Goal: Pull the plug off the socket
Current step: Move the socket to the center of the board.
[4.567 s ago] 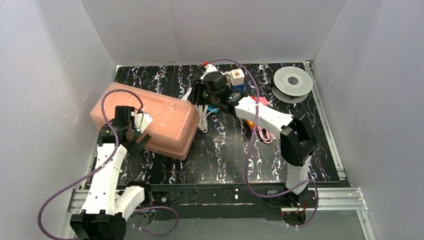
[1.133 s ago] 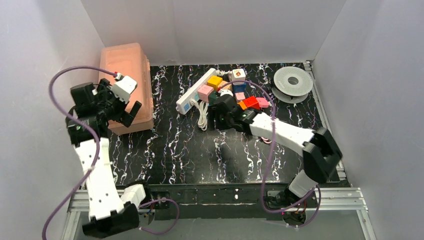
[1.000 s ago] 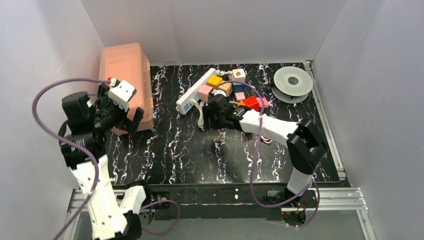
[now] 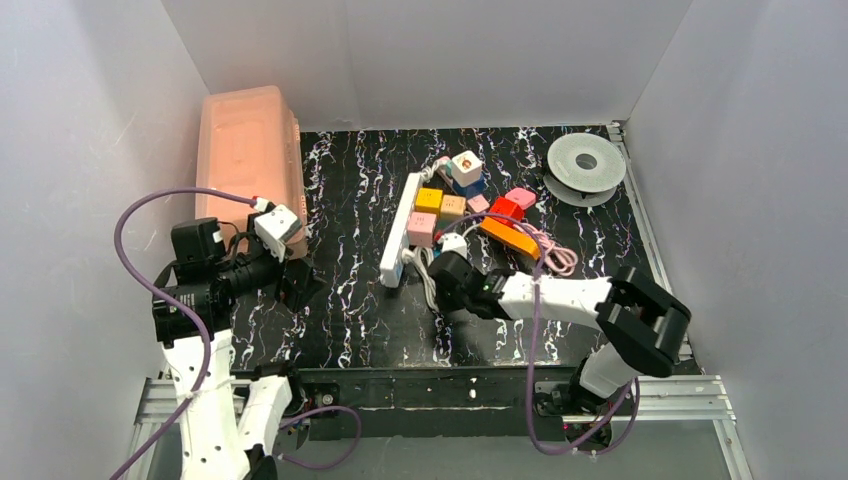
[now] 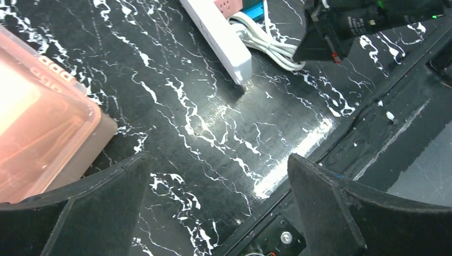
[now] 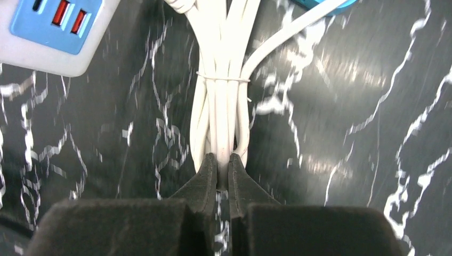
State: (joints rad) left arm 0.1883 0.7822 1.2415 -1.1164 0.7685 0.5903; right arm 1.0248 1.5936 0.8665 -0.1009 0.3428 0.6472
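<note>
The white power strip [image 4: 398,238] lies slanted at mid table. A yellow cube plug [image 4: 428,200] and a pink cube plug [image 4: 421,228] sit on it, and a tan one [image 4: 452,207] sits beside them. Its blue USB end shows in the right wrist view [image 6: 56,25] and its white end in the left wrist view [image 5: 219,38]. My right gripper [image 4: 441,276] is shut on the strip's tied white cord bundle [image 6: 221,106], with the fingertips [image 6: 209,165] pinching one strand. My left gripper [image 4: 297,287] hangs open and empty over bare table [image 5: 217,160], left of the strip.
A pink translucent bin [image 4: 245,150] stands at the back left and shows in the left wrist view [image 5: 32,122]. A grey spool [image 4: 585,160] is at the back right. Red [image 4: 505,208], orange [image 4: 510,238] and white [image 4: 466,165] blocks and a pink cable [image 4: 555,258] lie right of the strip.
</note>
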